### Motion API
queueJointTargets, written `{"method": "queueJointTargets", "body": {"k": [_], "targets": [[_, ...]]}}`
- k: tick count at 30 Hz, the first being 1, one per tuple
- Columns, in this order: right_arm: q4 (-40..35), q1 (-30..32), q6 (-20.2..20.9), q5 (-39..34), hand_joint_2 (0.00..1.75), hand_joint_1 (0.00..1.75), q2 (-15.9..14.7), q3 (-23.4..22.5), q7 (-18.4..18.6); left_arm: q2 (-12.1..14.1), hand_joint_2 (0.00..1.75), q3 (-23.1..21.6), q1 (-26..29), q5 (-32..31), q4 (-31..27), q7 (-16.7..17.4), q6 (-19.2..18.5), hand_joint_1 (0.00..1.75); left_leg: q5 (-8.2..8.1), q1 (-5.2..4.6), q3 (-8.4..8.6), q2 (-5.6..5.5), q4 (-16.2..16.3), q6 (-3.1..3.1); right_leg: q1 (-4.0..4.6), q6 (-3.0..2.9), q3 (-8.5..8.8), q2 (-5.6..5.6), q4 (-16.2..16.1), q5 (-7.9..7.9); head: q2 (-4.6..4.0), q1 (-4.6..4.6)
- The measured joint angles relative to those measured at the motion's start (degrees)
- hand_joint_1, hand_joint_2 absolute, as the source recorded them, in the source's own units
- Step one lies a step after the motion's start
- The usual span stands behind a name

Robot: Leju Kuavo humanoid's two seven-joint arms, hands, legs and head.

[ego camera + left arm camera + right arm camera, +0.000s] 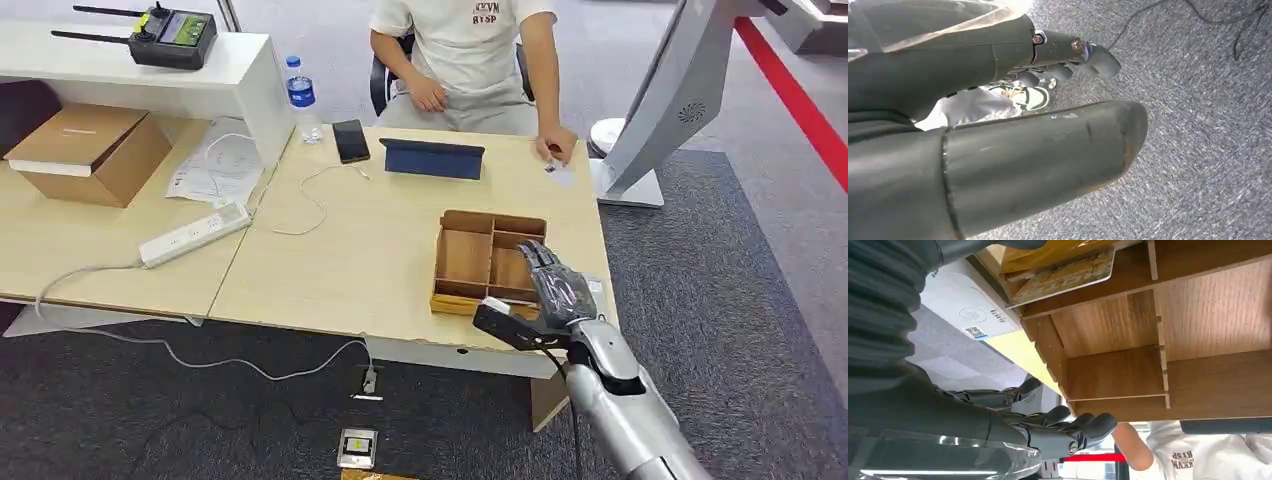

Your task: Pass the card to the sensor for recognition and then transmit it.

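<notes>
— Where is the card?
— The card (1068, 275) lies in a compartment of the wooden tray (465, 262) on the table (340, 260).
— And the hands?
— The right hand (550, 290) hovers above the tray, fingers spread, holding nothing. The left hand (1068, 55) hangs over carpet, fingers curled, empty.

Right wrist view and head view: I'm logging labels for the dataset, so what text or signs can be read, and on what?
"RTSP": on the person's white shirt, the line above it too blurred.
White sensor pad: a round symbol, a QR code and a short word, too small to read.
Card in the wooden tray: print unreadable.
Water bottle label: unreadable.
</notes>
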Motion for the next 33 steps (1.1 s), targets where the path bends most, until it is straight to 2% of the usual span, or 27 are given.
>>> {"method": "queueJointTargets", "body": {"k": [9,33], "targets": [[2.56,-1.39,-1.22,-0.79,1.75,0.0,-0.15,0.37,-0.46,0.0,0.0,0.0,0.0,0.37,0.0,0.17,0.0,0.0,0.0,0.0,0.0,0.0,0.0,0.0,0.0,0.0,-0.01,0.0,0.0,0.0,0.0,0.02],[4.09,-1.05,-0.61,-0.87,1.75,0.0,0.24,1.12,-2.23,-0.07,0.0,0.0,-0.01,0.66,0.0,0.15,0.37,0.0,0.0,0.0,0.0,0.0,0.0,0.0,0.0,0.0,-0.01,0.0,0.0,0.0,0.0,0.0]]}}
